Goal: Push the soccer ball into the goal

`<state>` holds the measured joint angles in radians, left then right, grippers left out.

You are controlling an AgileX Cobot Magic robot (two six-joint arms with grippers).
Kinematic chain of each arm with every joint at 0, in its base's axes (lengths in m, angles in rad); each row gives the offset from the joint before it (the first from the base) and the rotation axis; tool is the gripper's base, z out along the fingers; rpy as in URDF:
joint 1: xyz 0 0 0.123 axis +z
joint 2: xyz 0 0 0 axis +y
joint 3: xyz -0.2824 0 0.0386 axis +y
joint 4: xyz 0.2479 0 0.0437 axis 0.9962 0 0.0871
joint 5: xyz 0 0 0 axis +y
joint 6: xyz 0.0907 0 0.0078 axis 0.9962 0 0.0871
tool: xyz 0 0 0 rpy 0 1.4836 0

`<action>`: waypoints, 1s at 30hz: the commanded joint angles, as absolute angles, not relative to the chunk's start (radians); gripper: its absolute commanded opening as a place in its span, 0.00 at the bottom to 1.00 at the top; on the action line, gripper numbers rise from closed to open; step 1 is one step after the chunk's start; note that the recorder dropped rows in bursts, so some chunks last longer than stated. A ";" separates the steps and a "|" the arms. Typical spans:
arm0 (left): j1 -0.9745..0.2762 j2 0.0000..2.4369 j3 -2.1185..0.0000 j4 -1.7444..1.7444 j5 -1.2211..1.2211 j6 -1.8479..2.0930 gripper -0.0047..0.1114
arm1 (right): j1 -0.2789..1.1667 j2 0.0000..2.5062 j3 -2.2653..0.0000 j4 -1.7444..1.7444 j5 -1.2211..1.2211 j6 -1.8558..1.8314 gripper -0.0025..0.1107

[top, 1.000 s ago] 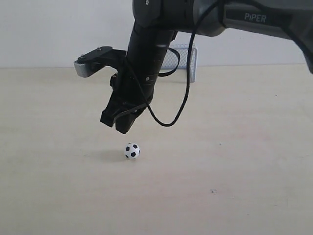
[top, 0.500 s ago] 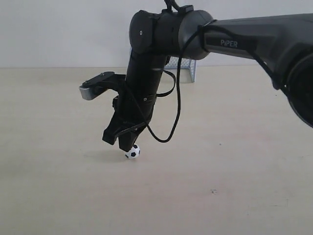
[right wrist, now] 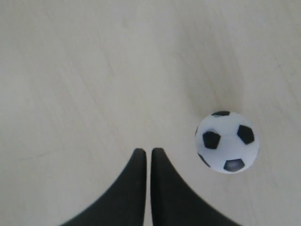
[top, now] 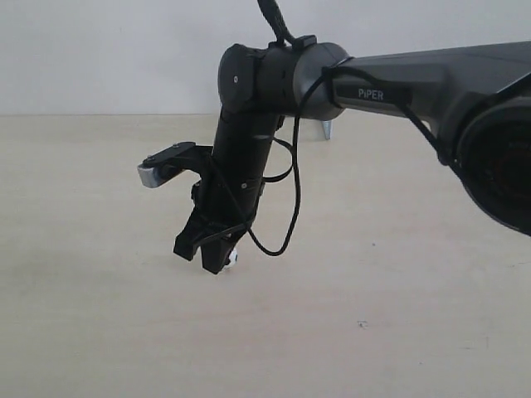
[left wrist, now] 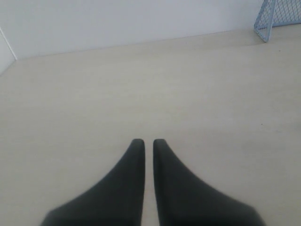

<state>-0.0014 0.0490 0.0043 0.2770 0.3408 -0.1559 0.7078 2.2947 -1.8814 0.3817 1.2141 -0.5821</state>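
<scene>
The soccer ball point(right wrist: 227, 141), white with black patches, lies on the pale table just beside my right gripper point(right wrist: 148, 151), whose black jaws are shut with nothing between them. In the exterior view the right gripper point(top: 209, 260) is down at the table and covers most of the ball point(top: 236, 259); only a white sliver shows at its right edge. The arm hides nearly all of the goal point(top: 326, 129) at the back; its blue-white frame and mesh show in the left wrist view point(left wrist: 277, 14). My left gripper point(left wrist: 148, 141) is shut and empty over bare table.
The right arm's dark link point(top: 415, 79) reaches in from the right across the middle, with a black cable point(top: 292, 207) looping beside the wrist. A white wall point(top: 108, 50) bounds the table at the back.
The right arm has come down from above the ball to table height, its shut fingers now right beside the ball and covering most of it. The ball has barely shifted.
</scene>
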 commanded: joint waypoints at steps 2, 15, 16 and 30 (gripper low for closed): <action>-0.009 0.054 0.000 0.277 0.337 -0.165 0.09 | 0.710 2.303 -1.886 0.391 1.188 -0.578 0.02; -0.009 0.054 0.000 0.277 0.337 -0.165 0.09 | 0.710 2.303 -1.886 0.389 1.154 -0.578 0.02; -0.009 0.054 0.000 0.277 0.337 -0.165 0.09 | 0.710 2.303 -1.886 0.389 1.157 -0.578 0.02; -0.009 0.054 0.000 0.277 0.337 -0.165 0.09 | 0.710 2.304 -1.886 0.375 1.195 -0.626 0.02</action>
<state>-0.0014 0.0490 0.0043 0.2770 0.3408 -0.1559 0.7078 2.3051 -1.8814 0.3821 1.2059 -0.6095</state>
